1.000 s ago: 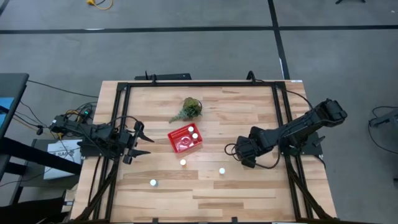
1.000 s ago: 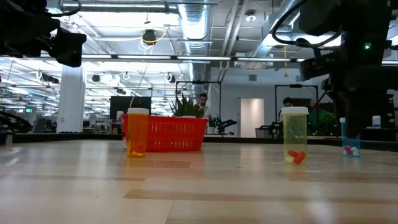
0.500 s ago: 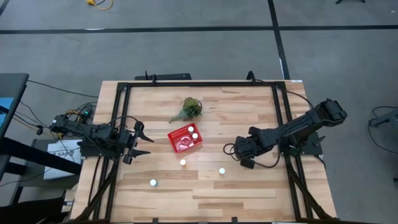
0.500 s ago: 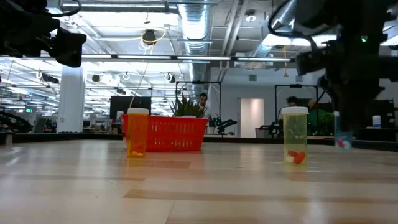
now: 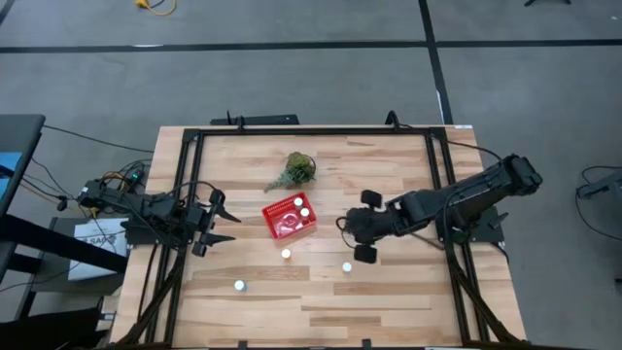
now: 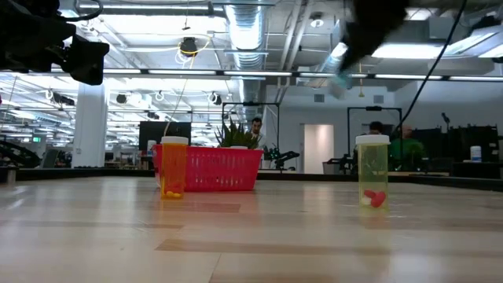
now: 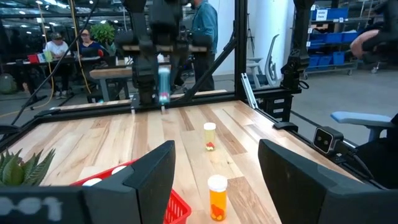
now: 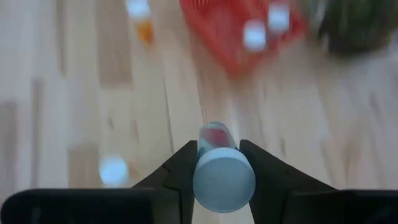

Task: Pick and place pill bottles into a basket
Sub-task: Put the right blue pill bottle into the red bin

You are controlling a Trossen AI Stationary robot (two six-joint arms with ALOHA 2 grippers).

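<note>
The red basket (image 5: 289, 217) sits mid-table with two white-capped pill bottles (image 5: 304, 207) inside. Three more bottles stand upright on their bases on the table: one (image 5: 286, 254) just near of the basket, one (image 5: 346, 266) to its right, one (image 5: 239, 286) near the front left. My right gripper (image 5: 350, 231) hovers right of the basket, shut on a bluish pill bottle (image 8: 214, 134). My left gripper (image 5: 219, 226) waits open at the table's left side, left of the basket. My right gripper pinches the bluish bottle between its two fingers (image 8: 183, 165), at its upper end by the white cap (image 8: 224, 180). The fingers come from above, pointing down. The bottle (image 7: 163, 84) hangs upright below them, lifted clear of the table.
A green leafy clump (image 5: 296, 170) lies just beyond the basket. A black frame (image 5: 311, 131) runs around the table's edges. Bare wood stretches along the front and the far right. People and benches show in the room behind.
My right gripper has shut on the bluish bottle that stood at the table's right, lifted it clear of the wood and carried it up and toward the table's left, nearer the basket. The bottle stays upright.
</note>
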